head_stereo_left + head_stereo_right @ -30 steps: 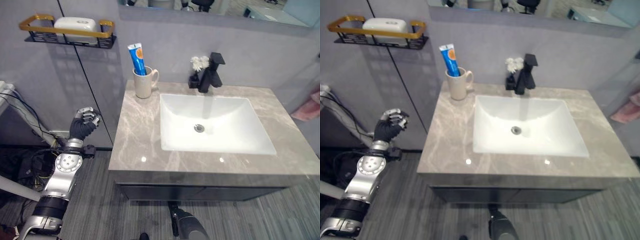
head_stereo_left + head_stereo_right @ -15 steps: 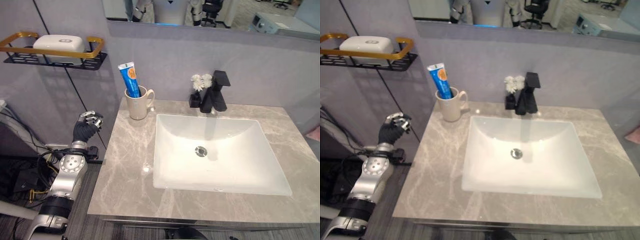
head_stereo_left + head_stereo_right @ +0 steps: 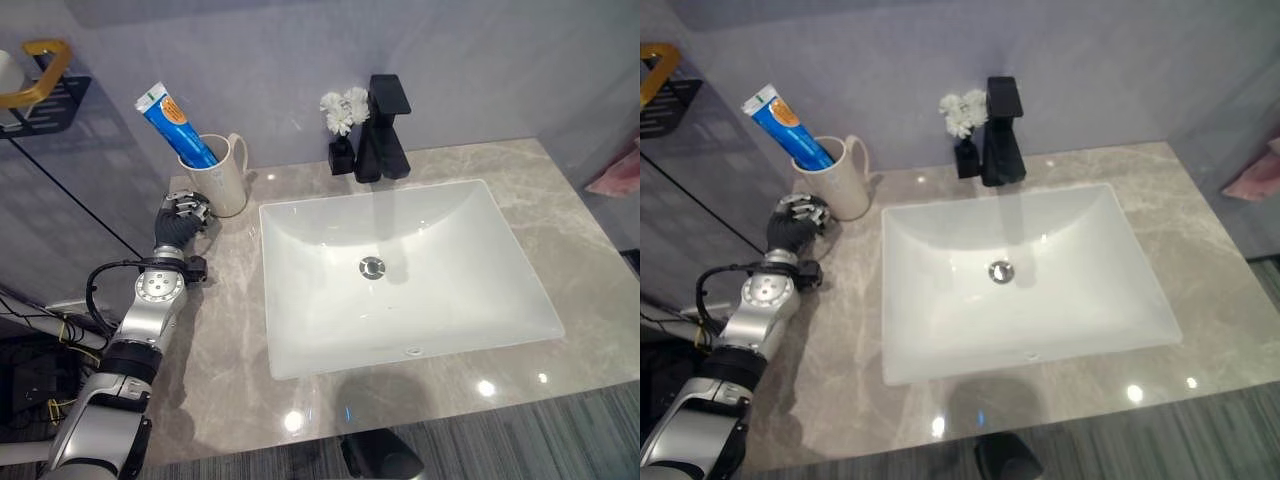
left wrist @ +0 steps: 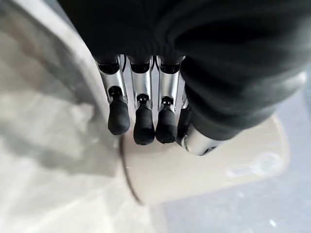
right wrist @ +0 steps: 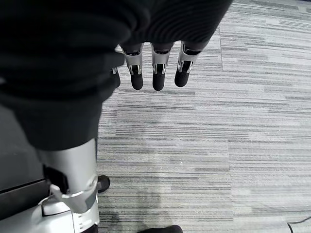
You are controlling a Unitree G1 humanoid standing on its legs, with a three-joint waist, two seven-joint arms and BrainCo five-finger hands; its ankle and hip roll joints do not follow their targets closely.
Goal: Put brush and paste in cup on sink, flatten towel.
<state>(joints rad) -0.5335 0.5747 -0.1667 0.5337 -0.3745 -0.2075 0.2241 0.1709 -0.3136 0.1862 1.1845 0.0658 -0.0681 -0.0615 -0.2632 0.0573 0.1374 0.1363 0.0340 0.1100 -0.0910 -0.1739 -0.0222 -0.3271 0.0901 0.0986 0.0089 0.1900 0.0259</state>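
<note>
A cream mug [image 3: 218, 180] stands at the back left corner of the grey marble counter [image 3: 225, 330], with a blue toothpaste tube [image 3: 172, 118] leaning out of it. My left hand [image 3: 180, 215] hovers just in front of the mug, fingers curled and holding nothing. In the left wrist view its dark fingertips [image 4: 142, 127] hang close above the mug [image 4: 209, 170]. My right hand [image 5: 155, 73] hangs over the striped floor, fingers open and empty. A pink cloth [image 3: 618, 172] shows at the right edge.
A white rectangular basin [image 3: 420, 300] is set in the middle of the counter. A black faucet [image 3: 385, 130] and a small black vase of white flowers [image 3: 342, 112] stand behind it. A black and gold wall shelf [image 3: 40, 82] hangs at the far left.
The camera has swung down and to the right. My left hand has come over from beside the counter to just in front of the mug.
</note>
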